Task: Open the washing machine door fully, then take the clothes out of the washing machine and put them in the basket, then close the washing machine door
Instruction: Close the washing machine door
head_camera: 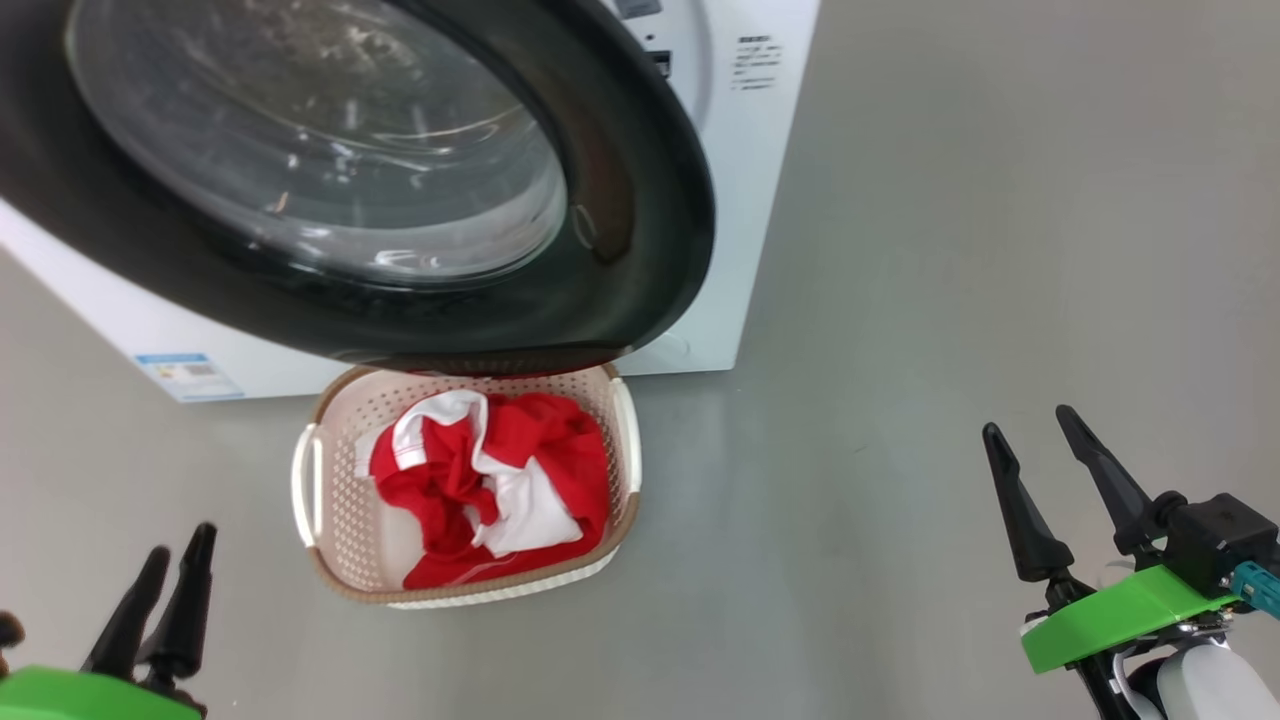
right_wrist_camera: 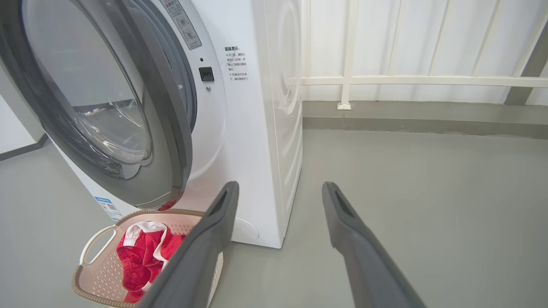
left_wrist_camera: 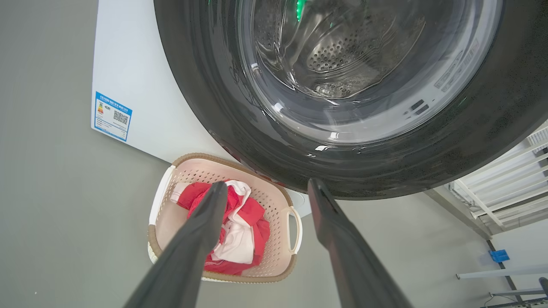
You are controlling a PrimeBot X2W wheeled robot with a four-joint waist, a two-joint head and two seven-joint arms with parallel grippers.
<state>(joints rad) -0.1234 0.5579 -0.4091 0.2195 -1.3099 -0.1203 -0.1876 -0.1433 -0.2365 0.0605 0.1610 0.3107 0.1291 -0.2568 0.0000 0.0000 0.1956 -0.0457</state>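
The washing machine door (head_camera: pixel 640 200), black-rimmed with a bulging glass window, stands swung out from the white washing machine (head_camera: pixel 760 180); the right wrist view shows the door (right_wrist_camera: pixel 171 128) at an angle to the machine's front (right_wrist_camera: pixel 257 149). On the floor below it sits the cream basket (head_camera: pixel 318 560), and the red and white clothes (head_camera: pixel 520 470) lie crumpled inside. The door's lower rim overhangs the basket's far end. My left gripper (head_camera: pixel 182 542) is open, low at the basket's left. My right gripper (head_camera: pixel 1028 420) is open, well off to the basket's right. Both hold nothing.
Grey floor (head_camera: pixel 950 300) stretches wide to the right of the machine. A white railing (right_wrist_camera: pixel 385 80) and a low kerb run along the wall behind. A blue label sticker (head_camera: pixel 190 372) marks the machine's lower front. A white rack (left_wrist_camera: pixel 505 179) stands at the left wrist view's right edge.
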